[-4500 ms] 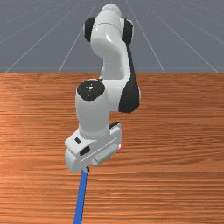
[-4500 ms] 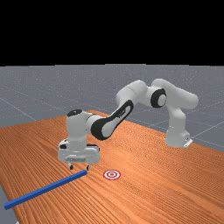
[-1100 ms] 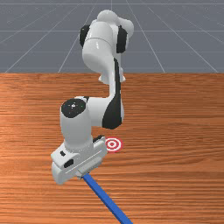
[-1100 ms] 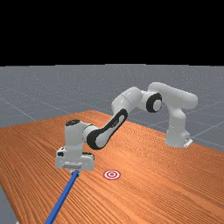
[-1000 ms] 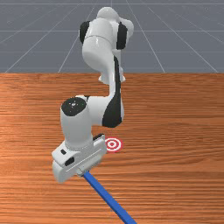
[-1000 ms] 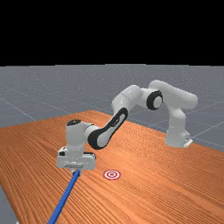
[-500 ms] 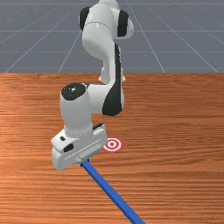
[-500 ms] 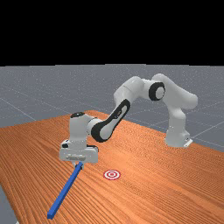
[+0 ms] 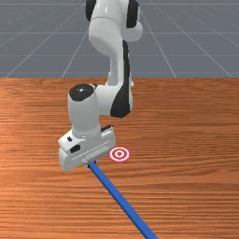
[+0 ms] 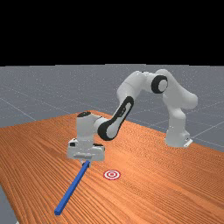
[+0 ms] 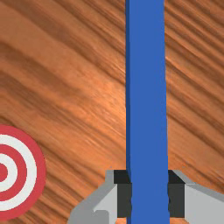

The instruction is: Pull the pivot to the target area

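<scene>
Fingers (image 11: 176, 197) of the gripper (image 10: 86, 165) press the blue bar (image 11: 148, 96) from both sides, gripping it near one end above the orange-brown wooden table (image 9: 186, 186). From there the bar slants across the table, its free end pointing toward the near part of the table's edge at the far view's left. Just beside the gripped end, toward the front view's right, lies the red-and-white ringed target (image 9: 119, 154), apart from the bar.

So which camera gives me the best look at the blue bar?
The far view: the blue bar shows from its free end up to the gripper. The front view cuts that end off, and the wrist view looks down on the gripped stretch.
</scene>
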Action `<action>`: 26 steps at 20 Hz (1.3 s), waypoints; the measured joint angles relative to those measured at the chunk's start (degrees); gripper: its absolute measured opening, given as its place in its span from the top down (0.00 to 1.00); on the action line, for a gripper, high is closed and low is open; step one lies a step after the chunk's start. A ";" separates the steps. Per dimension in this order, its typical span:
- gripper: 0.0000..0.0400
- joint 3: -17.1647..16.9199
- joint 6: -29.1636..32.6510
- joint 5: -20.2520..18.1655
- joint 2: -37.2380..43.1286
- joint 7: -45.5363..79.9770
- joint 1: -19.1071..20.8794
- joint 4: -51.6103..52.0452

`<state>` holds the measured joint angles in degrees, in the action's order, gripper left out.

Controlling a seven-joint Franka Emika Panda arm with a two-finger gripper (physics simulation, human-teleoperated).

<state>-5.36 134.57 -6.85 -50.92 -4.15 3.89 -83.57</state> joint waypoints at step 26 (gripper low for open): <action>0.76 0.43 12.91 -2.52 14.77 -2.13 0.85 -29.82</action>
<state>-4.93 147.49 -9.37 -36.15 -6.28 4.73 -113.39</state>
